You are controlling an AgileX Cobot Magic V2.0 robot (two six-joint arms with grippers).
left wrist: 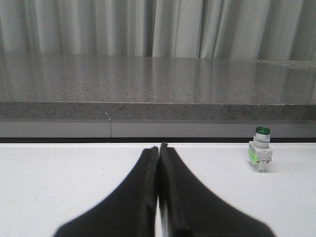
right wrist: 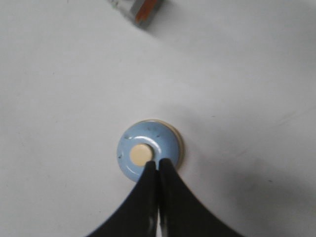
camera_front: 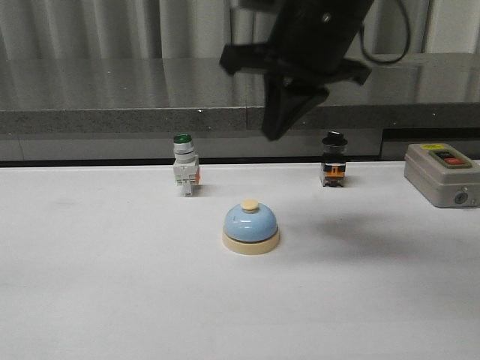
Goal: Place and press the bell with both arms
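The light-blue bell [camera_front: 250,223] with its cream base and cream knob stands on the white table near the middle. It also shows in the right wrist view [right wrist: 149,152], seen from above. My right gripper [camera_front: 276,129] hangs well above and slightly behind the bell, pointing down. In its wrist view the right gripper [right wrist: 158,162] is shut and empty, its tips over the dome beside the knob. My left gripper [left wrist: 159,147] is shut and empty, well above the table, and is out of the front view.
A green-capped white switch [camera_front: 184,164] stands behind the bell to the left and also shows in the left wrist view [left wrist: 260,155]. A black-capped switch [camera_front: 333,160] stands behind right. A grey button box [camera_front: 442,174] sits at the far right. A grey ledge [camera_front: 120,120] runs along the back.
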